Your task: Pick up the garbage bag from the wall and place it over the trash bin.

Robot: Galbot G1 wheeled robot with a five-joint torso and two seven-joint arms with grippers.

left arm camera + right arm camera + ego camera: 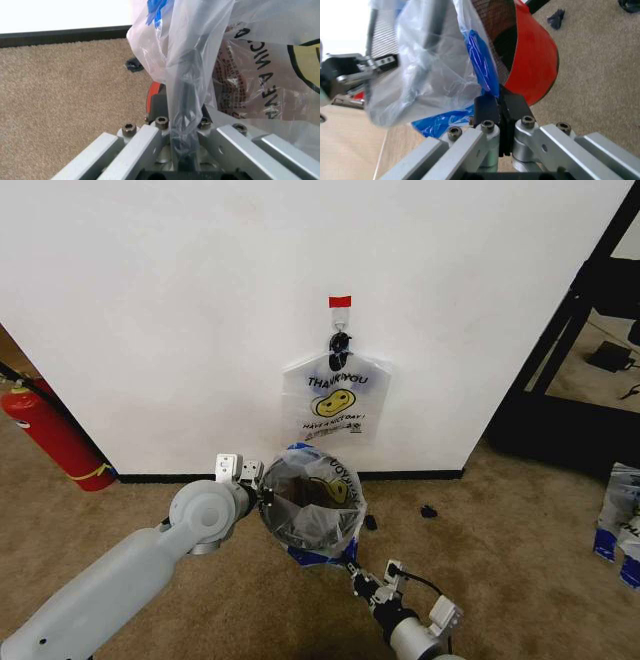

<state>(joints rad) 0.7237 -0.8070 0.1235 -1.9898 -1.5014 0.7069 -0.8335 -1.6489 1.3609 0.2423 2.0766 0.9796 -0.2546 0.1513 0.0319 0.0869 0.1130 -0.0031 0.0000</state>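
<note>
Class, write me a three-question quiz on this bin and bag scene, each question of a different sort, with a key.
1. True or false: the garbage bag is draped over the trash bin.
2. Which hangs on the wall hook? A) a second smiley bag B) a towel
3. Fill in: the right gripper pinches the bag's ___ edge.

Key: 1 true; 2 A; 3 blue. The left gripper also clamps the bag.

The bag (318, 515) sits over the bin (532, 60) on the carpet (500, 520) before the wall (180, 310), between the left gripper (262, 492) and right gripper (352, 572); a second bag (335, 398) hangs behind.
</note>
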